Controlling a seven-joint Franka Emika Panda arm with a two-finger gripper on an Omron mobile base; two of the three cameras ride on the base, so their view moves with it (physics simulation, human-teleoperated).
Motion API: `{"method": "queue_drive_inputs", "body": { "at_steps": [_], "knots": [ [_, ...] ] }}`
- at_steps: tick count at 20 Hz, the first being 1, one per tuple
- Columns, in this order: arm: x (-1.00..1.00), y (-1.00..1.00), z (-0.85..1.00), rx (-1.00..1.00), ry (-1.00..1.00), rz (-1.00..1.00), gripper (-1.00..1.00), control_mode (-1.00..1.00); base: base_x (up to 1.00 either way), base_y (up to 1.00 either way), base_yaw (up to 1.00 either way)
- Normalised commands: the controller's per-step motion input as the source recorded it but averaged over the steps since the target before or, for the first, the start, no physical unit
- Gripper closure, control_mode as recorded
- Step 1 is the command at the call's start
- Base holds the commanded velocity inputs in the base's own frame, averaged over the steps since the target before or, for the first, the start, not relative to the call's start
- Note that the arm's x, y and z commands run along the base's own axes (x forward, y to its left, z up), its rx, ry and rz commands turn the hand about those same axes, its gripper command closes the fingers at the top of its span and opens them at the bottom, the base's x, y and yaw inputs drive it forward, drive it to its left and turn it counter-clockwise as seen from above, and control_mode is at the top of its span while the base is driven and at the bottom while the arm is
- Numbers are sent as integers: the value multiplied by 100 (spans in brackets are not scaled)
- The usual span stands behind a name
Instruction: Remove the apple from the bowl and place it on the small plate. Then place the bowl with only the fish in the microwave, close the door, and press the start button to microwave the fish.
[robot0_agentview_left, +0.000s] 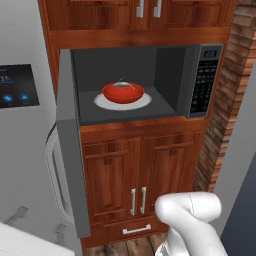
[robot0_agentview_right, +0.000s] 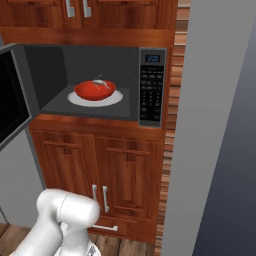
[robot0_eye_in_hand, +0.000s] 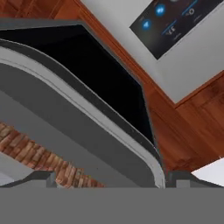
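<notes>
— What's hard to see?
— The fish (robot0_agentview_left: 123, 85) is showing only as a sliver above the bowl (robot0_agentview_left: 123, 93) sitting inside the microwave (robot0_agentview_left: 202, 80).
— And the fingers (robot0_eye_in_hand: 107, 178)?
— Standing wide apart, clear of the door (robot0_eye_in_hand: 83, 113) edge, holding nothing.

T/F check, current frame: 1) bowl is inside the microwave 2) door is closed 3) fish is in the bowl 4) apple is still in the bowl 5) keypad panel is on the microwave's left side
1) The bowl sits in the microwave: true.
2) The door is closed: false, it stands wide open.
3) The fish lies in the bowl: true.
4) Apple in the bowl: false, only the fish shows there.
5) The keypad panel is on the left: false, it is on the right side.
</notes>
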Motion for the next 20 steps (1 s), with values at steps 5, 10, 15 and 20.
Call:
{"method": "queue_drive_inputs", "body": {
  "at_steps": [5,10,15,20],
  "knots": [
    [60,100,-48,-3,2,-15,-100,-100,0,0,0],
    [87,91,-56,0,5,-7,-100,-100,0,0,0],
    [96,51,-49,0,7,-1,-100,-100,0,0,0],
    [98,5,-46,3,10,0,-100,-100,0,0,0]
  ]
}}
